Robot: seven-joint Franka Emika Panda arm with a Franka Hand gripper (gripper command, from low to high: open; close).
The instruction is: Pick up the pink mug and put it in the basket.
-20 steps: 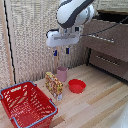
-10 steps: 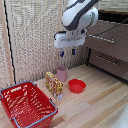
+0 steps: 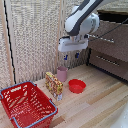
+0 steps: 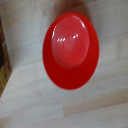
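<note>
The exterior view showed the whole scene. The white arm point(image 3: 80, 20) reached in from the upper part of the picture, and the gripper point(image 3: 71, 55) hung in the air, clear of everything on the wooden counter point(image 3: 100, 107). Its two dark-tipped fingers point(image 3: 66, 56) pointed downward with a visible gap between them and nothing held.

The pink mug point(image 3: 62, 73) stood upright on the counter, below the gripper and slightly toward the exterior view's left of it. A yellow-and-red box point(image 3: 54, 85) stood just beside the mug, nearer the camera and to the exterior view's left. A shallow red bowl point(image 3: 77, 86) lay near the mug on the exterior view's right. Whether the mug touched the box could not be determined at this resolution.

The basket point(image 3: 17, 89) sat at the near left, well apart from the mug. Its lower edge was cut off by the picture border. The part of its interior that showed held only red mesh; no object was visible inside.

The wrist view showed what the exterior view did not: the red bowl point(image 4: 70, 50) seen from directly above, filling only part of the picture, with a glossy raised centre. A dark strip at one edge was too blurred to identify. Neither the mug, the basket nor the fingers appeared in the wrist view.

A dark cabinet point(image 3: 112, 50) stood at the far right.
</note>
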